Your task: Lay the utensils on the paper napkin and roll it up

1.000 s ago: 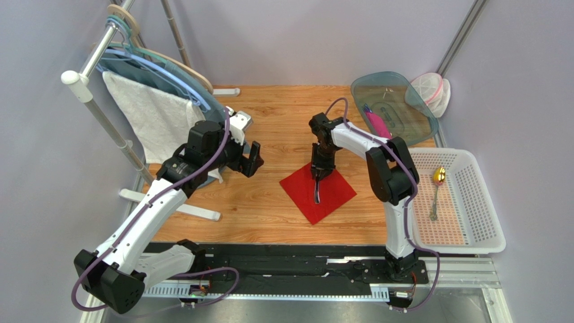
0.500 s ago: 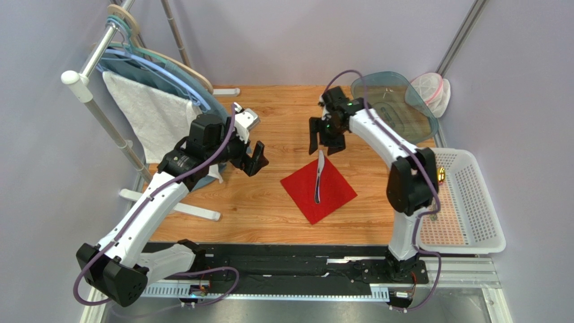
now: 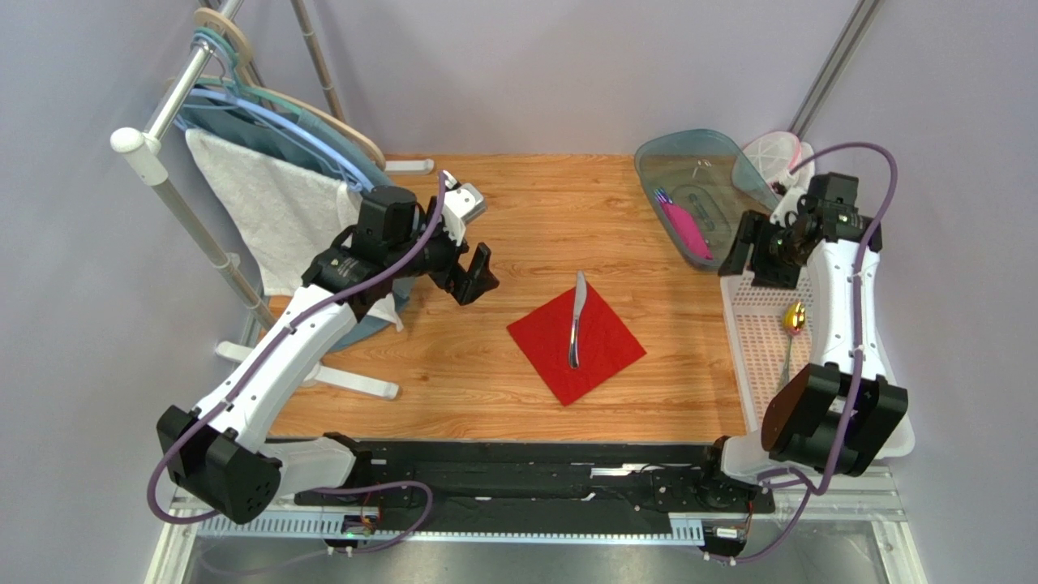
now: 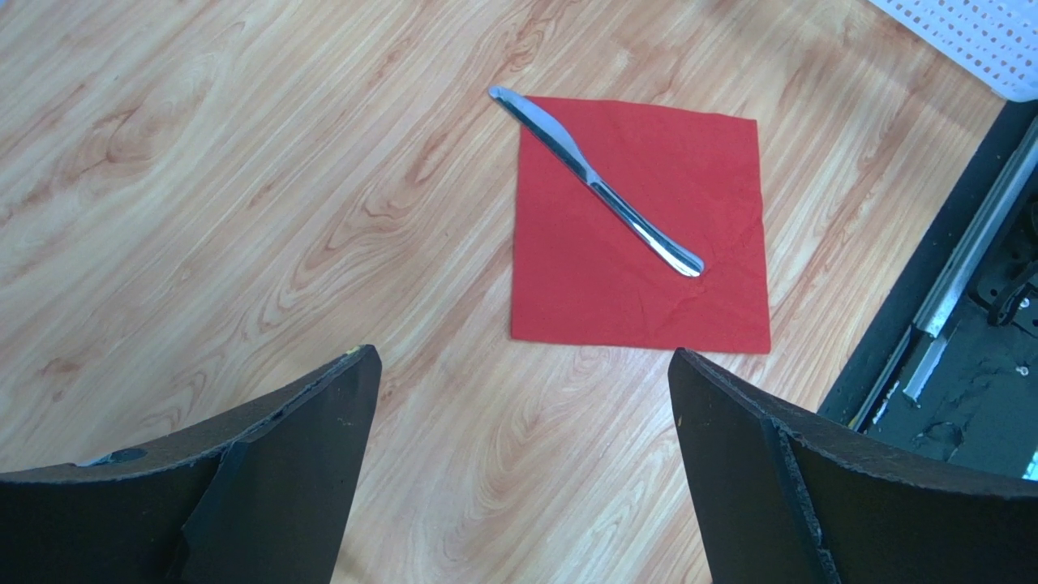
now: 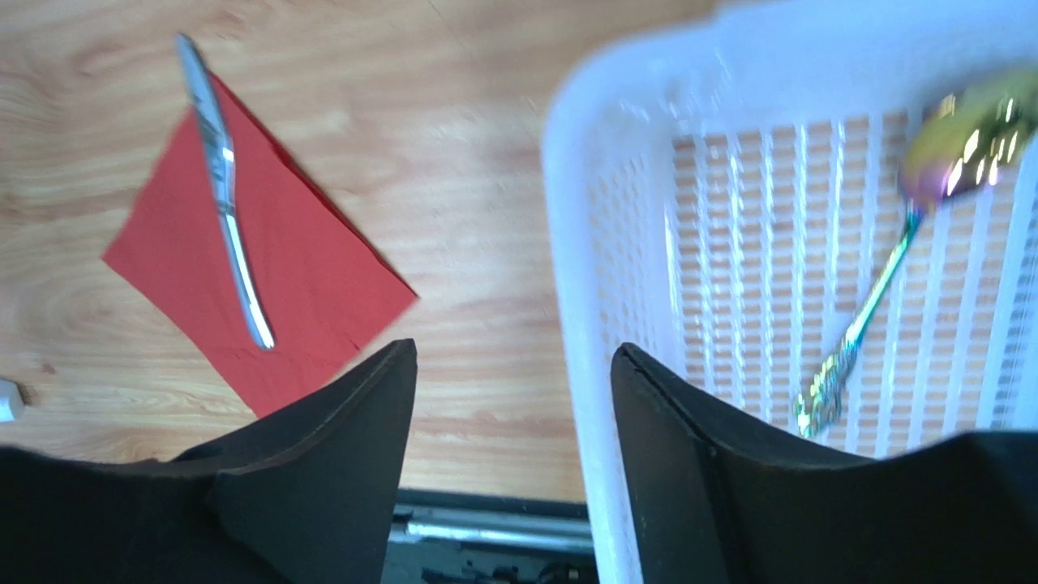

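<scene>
**Right arm over basket: one utensil placed, one outstanding**

Position of task items. The paper napkin [image 3: 597,353] lies flat on the table [image 3: 512,207], set corner-on to the arms. A knife [image 3: 575,323] rests across it, handle on the paper and blade tip overhanging the far corner onto bare wood. A spoon [image 5: 871,310] lies in the white basket [image 3: 853,292] at the right edge.

Grippers. The right gripper [image 5: 512,353] hangs over the basket's far left corner, fingers apart and nothing between them. The left gripper [image 4: 522,355] hovers left of the napkin, fingers spread wide, also empty.

Governing relation. From the right gripper the spoon lies inward over the basket floor and toward the arm bases. Its long axis runs roughly along the basket's length, bowl to the far end, handle to the near end. The right arm is much the nearer; the left is well apart from the basket. In my judgement the fingers should close across the handle, not along it.

Limits of observation. The right wrist view is smeared at the basket rim. The right arm covers the basket's near end in the top view, so further cutlery there cannot be ruled in or out
</scene>
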Controlling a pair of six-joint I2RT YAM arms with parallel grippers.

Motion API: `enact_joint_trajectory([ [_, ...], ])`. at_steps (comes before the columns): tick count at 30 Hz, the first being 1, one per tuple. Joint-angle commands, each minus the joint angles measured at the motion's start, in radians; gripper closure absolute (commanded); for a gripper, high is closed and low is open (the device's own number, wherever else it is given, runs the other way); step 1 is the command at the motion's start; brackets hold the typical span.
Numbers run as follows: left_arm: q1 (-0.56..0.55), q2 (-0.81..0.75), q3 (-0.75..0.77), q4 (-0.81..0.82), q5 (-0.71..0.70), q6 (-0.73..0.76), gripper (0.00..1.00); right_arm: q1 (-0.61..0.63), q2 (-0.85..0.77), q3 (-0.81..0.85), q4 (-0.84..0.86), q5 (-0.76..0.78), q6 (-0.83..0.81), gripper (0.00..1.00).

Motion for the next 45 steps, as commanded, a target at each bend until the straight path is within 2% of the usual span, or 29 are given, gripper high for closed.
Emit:
enact_joint_trajectory([
  [1, 0.006, 0.033, 0.062, 0.047, 0.044, 0.019, 0.03, -0.102, 0.003, -0.061, -0.090, 0.042, -0.153, 0.38],
  [5, 0.006, 0.058, 0.078, 0.062, 0.045, -0.003, 0.03, -0.193, 0.049, -0.107, -0.059, 0.089, -0.242, 0.41],
  [8, 0.006, 0.076, 0.088, 0.064, 0.056, -0.023, 0.04, -0.242, 0.087, -0.144, -0.013, 0.115, -0.322, 0.51],
  [9, 0.006, 0.078, 0.091, 0.063, 0.059, -0.023, 0.04, -0.253, 0.127, -0.147, -0.007, 0.116, -0.338, 0.59],
  [11, 0.006, 0.081, 0.088, 0.072, 0.062, -0.031, 0.04, -0.282, 0.172, -0.142, 0.001, 0.128, -0.383, 0.66],
  [12, 0.006, 0.081, 0.087, 0.075, 0.064, -0.034, 0.04, -0.290, 0.208, -0.139, 0.012, 0.135, -0.395, 0.74],
  [18, 0.006, 0.089, 0.081, 0.073, 0.056, -0.055, 0.05, -0.339, 0.325, -0.095, 0.050, 0.178, -0.455, 0.84],
  [25, 0.006, 0.107, 0.094, 0.066, 0.055, -0.072, 0.05, -0.360, 0.431, -0.033, 0.067, 0.208, -0.464, 0.87],
  [31, 0.006, 0.116, 0.096, 0.058, 0.052, -0.086, 0.05, -0.365, 0.462, -0.041, 0.096, 0.216, -0.457, 0.84],
  [35, 0.006, 0.116, 0.096, 0.053, 0.052, -0.089, 0.05, -0.365, 0.483, -0.043, 0.119, 0.222, -0.452, 0.78],
  [45, 0.006, 0.124, 0.099, 0.044, 0.041, -0.087, 0.05, -0.359, 0.519, -0.081, 0.190, 0.201, -0.454, 0.78],
])
